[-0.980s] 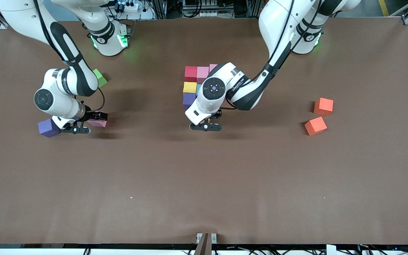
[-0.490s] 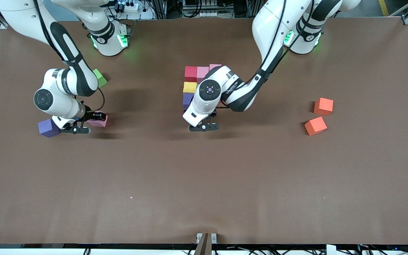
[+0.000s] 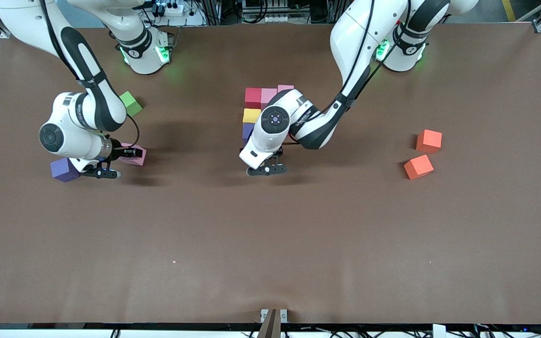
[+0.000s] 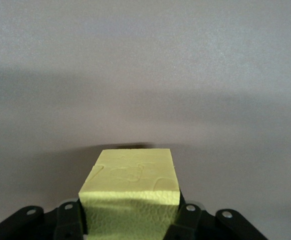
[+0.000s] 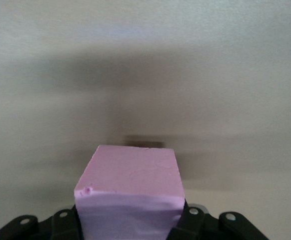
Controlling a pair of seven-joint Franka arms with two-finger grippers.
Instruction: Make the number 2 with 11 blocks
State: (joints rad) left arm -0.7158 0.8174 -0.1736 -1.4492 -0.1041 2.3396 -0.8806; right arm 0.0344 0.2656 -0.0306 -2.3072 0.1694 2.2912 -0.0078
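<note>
while the left end effector (image 3: 265, 170) clamped a yellow block (image 4: 131, 189) over the worktop (image 3: 270, 244) beside the half-built number 2 (image 3: 261, 109), whose long axis ran toward the front camera, the right end effector (image 3: 103, 172) gripped a pink block (image 5: 129, 194) by a purple cube (image 3: 64, 169).

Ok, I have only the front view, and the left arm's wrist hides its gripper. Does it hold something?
Observer: Yes. The left wrist view shows the left gripper shut on a yellow cube.
Operator: And the right gripper? I see only some pink beside it.
Observer: The right wrist view shows the right gripper shut on a pink cube.
Operator: Is this cube damaged?
Observer: It has one small dent at a top corner.
</note>
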